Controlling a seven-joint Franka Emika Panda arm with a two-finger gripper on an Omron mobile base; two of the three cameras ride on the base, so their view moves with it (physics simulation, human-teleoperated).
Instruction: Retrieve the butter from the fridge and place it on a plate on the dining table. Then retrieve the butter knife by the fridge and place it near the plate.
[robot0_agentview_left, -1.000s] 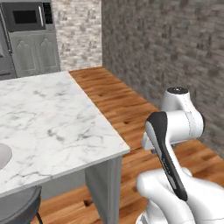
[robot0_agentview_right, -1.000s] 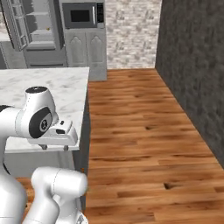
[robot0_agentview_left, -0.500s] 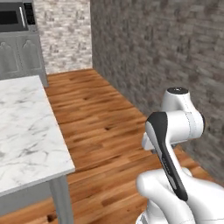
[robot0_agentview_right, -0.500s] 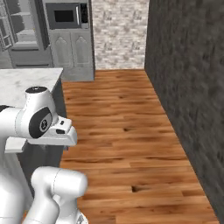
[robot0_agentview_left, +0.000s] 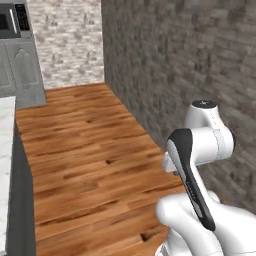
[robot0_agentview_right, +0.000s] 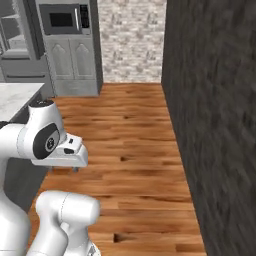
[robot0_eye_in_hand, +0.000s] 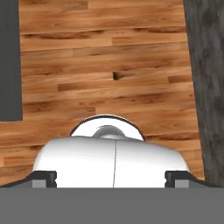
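Here, dining table with white grey-veined marble top, grey base, fingers spread wide apart, holding nothing.

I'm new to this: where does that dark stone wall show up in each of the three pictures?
Left base view: the dark stone wall takes up the upper right, running back to the far corner.
Right base view: it covers the whole right side.
Hand view: it is a narrow strip down the right edge.
Shared landmark: the wooden floor, which meets the wall's foot in all three.
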